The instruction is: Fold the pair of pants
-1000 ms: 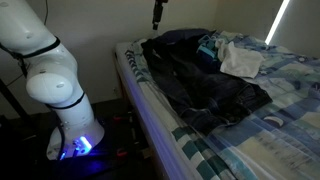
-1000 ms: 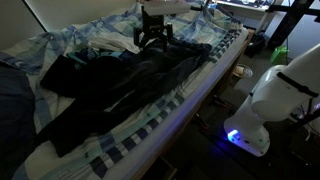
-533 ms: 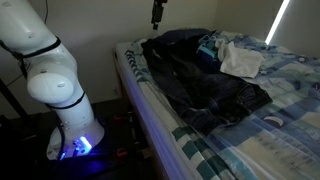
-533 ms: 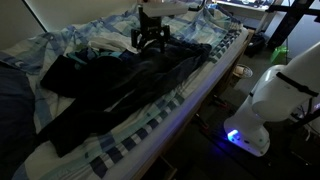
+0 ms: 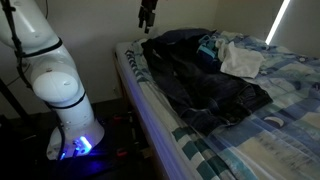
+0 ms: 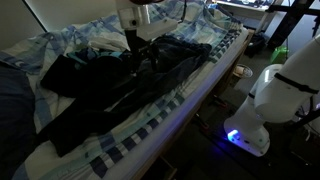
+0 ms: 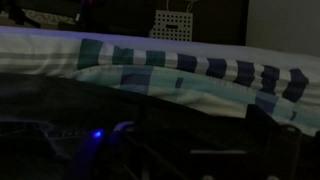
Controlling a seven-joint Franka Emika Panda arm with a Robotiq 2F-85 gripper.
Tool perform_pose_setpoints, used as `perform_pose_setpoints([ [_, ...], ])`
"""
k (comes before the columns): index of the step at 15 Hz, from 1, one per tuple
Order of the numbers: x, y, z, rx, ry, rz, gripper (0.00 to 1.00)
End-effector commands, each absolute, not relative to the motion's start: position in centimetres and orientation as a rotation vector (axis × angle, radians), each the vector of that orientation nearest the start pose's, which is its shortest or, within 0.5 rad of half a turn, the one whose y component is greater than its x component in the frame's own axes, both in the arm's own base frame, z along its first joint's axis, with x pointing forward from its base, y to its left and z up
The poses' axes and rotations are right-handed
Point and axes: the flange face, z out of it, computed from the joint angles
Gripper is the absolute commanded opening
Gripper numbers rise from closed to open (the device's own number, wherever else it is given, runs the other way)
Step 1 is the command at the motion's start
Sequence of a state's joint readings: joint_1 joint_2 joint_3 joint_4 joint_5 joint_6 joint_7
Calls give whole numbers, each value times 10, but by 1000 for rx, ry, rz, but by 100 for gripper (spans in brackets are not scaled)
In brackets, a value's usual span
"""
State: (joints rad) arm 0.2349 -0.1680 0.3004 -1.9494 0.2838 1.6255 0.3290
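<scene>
The pair of pants is a big, dark, crumpled heap on the bed, running along the bed's side in both exterior views. My gripper hangs in the air over the bed's corner, clear of the fabric. Seen from the opposite side, the gripper is just above the upper part of the pants. Its jaws look spread, with nothing between them. The wrist view is very dark and the fingers do not show clearly there.
A small white cloth lies beside the pants on the blue-and-white plaid sheet. A band of plaid sheet crosses the wrist view. The robot base, lit blue, stands on the floor next to the bed, as does the base.
The arm has swung sideways: the gripper moved left in both exterior views, toward the edge of the bed. The pants and cloths have not moved.
</scene>
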Motion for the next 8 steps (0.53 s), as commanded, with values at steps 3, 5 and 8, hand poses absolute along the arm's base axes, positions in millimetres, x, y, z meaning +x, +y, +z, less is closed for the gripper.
perform_pose_setpoints([
  [3, 403, 333, 513, -2954, -651, 431, 100],
  [5, 404, 347, 502, -2954, -826, 449, 100],
  [8, 404, 365, 487, -2919, -1076, 466, 100],
])
